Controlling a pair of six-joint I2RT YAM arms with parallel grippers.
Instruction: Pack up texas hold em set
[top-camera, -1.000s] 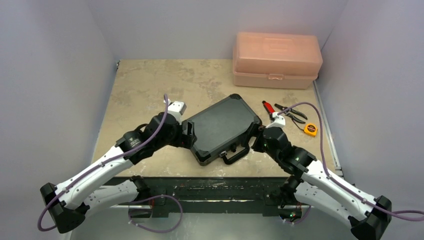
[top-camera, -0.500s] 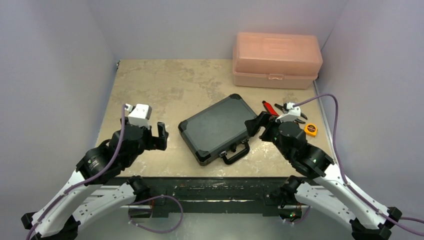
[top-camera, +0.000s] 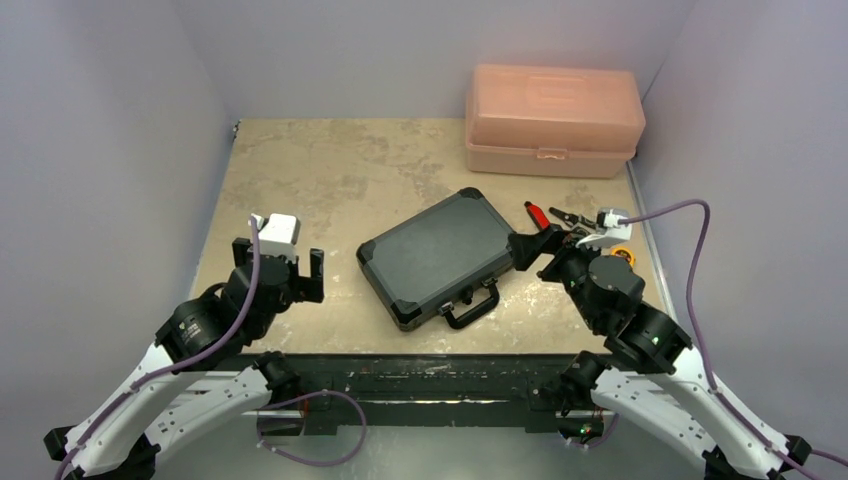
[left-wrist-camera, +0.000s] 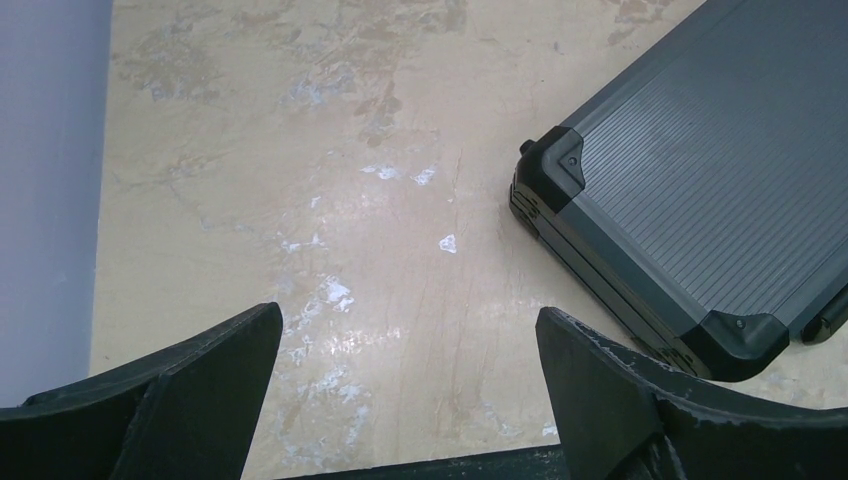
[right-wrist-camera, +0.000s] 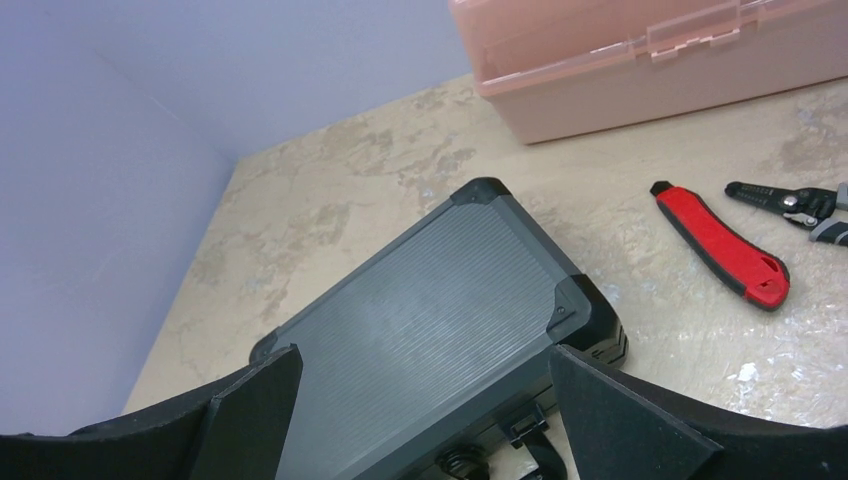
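Black ribbed hard-shell poker case (top-camera: 440, 255) with reinforced corners, lying flat and shut on the mottled beige tabletop (top-camera: 330, 170), lid up, about midway between my two arms.

My left claw (top-camera: 279, 268) hangs over bare tabletop to the case's left, spread wide and holding nothing. In the left wrist view only the case's left end (left-wrist-camera: 700, 190) shows, apart from both fingers. My right claw (top-camera: 548, 240) is likewise spread wide and empty, close to the case's right corner.

Step in hand, as I judge it: packing looks finished and I am standing clear of the closed case. To do this well, I keep both claws high and spread so neither finger catches a corner or the black carry handle (top-camera: 472, 305). I cannot tell whether the latches beside that handle are snapped. If not, I would press them from the handle side.

Orientation: the long axis runs diagonally from near-left to far-right. The handle sits on the long near-right edge, pointing toward my right arm's base.
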